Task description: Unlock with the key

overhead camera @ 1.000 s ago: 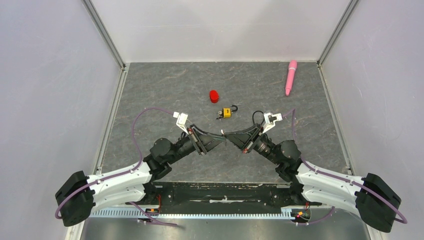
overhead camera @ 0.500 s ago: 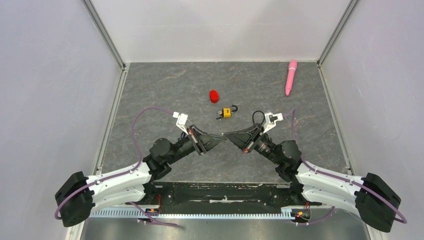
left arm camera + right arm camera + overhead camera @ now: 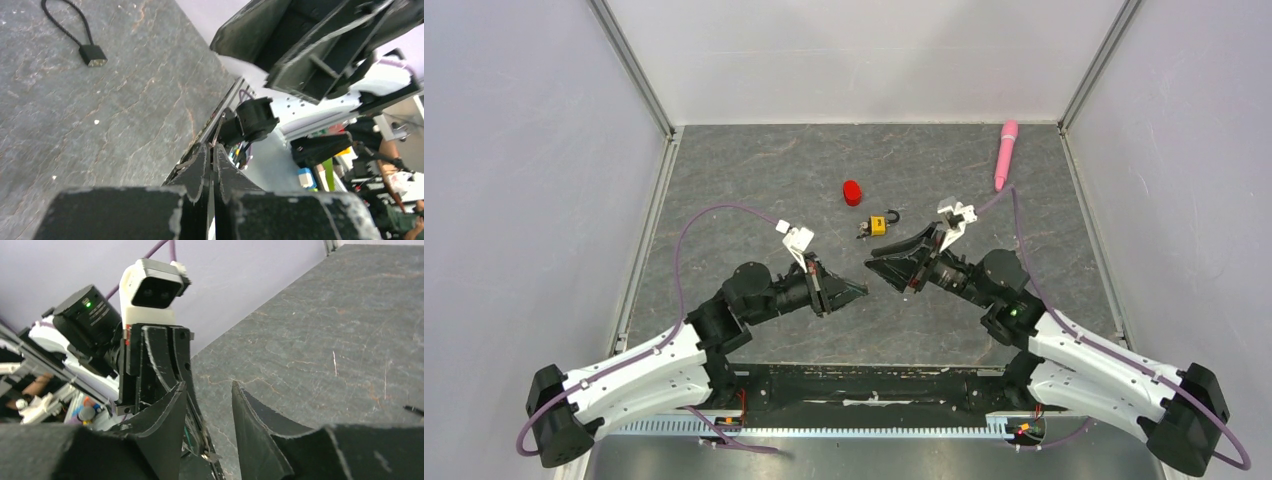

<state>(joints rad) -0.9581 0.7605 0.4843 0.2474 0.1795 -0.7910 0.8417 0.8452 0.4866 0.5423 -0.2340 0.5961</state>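
Observation:
My left gripper (image 3: 862, 292) (image 3: 211, 146) is shut on the key (image 3: 216, 136), a thin silvery sliver poking out past its tips. The right wrist view looks at that gripper head-on, with the key (image 3: 209, 456) at its tip. My right gripper (image 3: 876, 268) (image 3: 208, 385) stands open with nothing between its fingers, a short way behind and to the right of the left tips. The small yellow padlock (image 3: 878, 225) lies on the mat just beyond both grippers, touched by neither.
A red cap (image 3: 852, 192) stands behind the padlock. A pink pen (image 3: 1005, 155) lies at the back right near the wall rail. A black cord with a block end (image 3: 93, 54) lies on the grey mat (image 3: 754, 180).
The two grippers met tip to tip. The left one shut on the key, the right one opened, and they have drawn apart, the left toward the near edge.

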